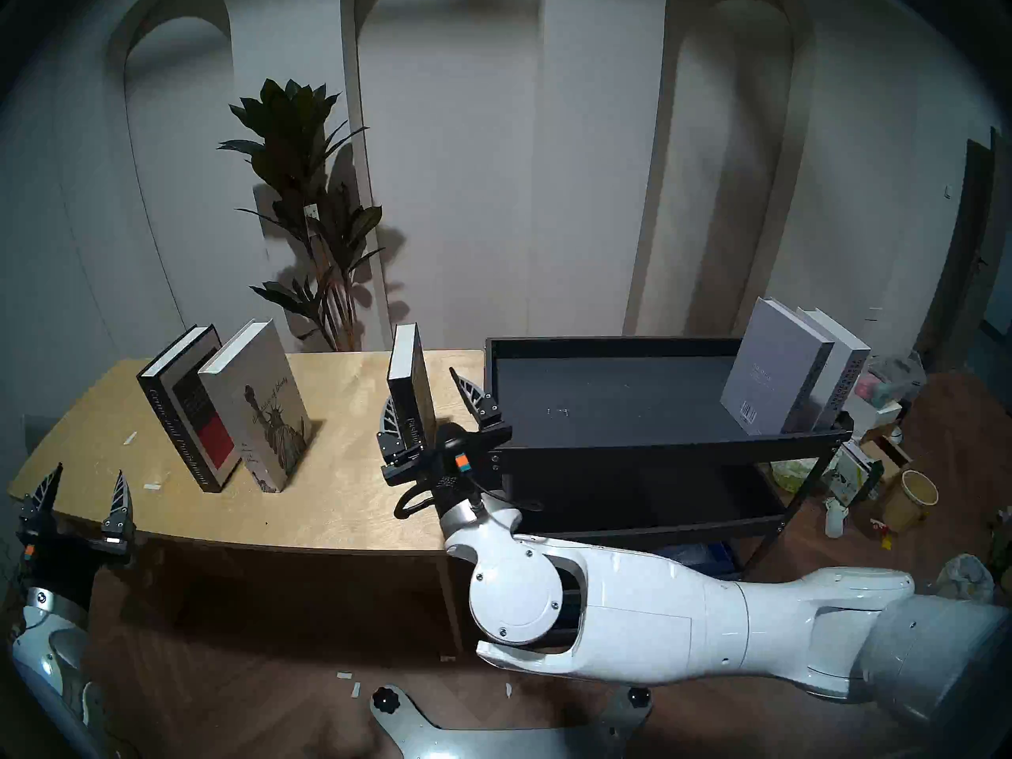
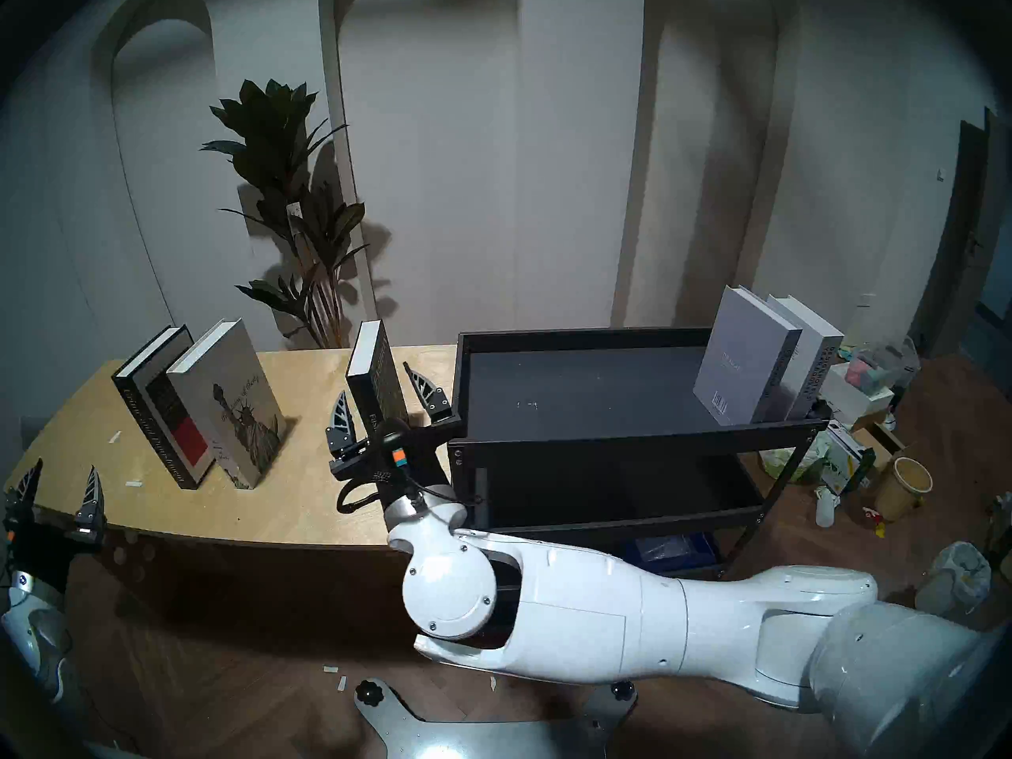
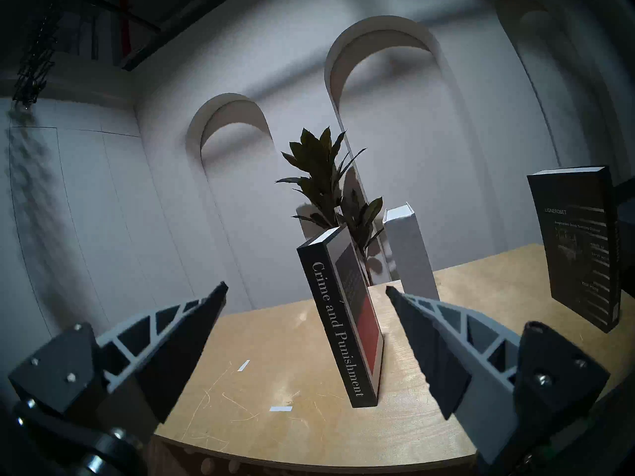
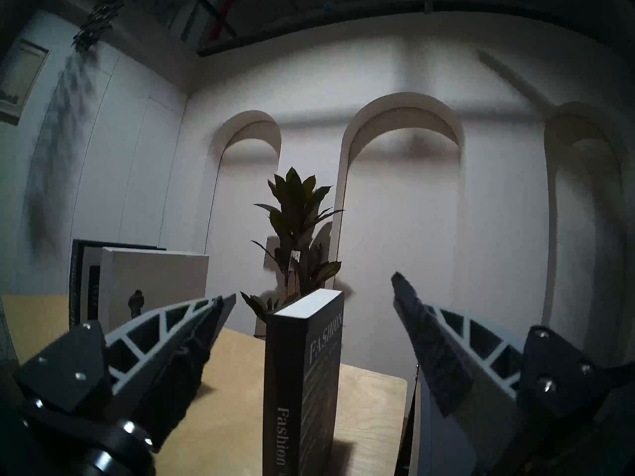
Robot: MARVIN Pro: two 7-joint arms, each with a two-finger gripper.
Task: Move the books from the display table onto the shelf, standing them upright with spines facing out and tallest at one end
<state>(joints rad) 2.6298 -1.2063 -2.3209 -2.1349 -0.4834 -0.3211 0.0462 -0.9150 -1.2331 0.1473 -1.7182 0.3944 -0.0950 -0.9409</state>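
The light plywood bench (image 1: 339, 500), scratched and dotted with small white scraps, fills the lower left of the head view, before a pale wall with arched niches and a leafy plant (image 1: 306, 205). On it, left of centre, "Crime and Punishment" (image 1: 183, 413) and the Statue of Liberty book (image 1: 268, 407) lean together; the "Fashion" book (image 1: 410, 391) stands upright at centre. The right gripper (image 1: 432, 407) straddles it, jaws wide apart, touching nothing. The left gripper (image 1: 82, 492), lower left, is spread wide and empty. On the black shelf (image 1: 673, 443) at right, a grey book (image 1: 772, 369) and a white book (image 1: 843, 374) stand; their titles are too small to read. Clutter on the floor at far right is indistinct.
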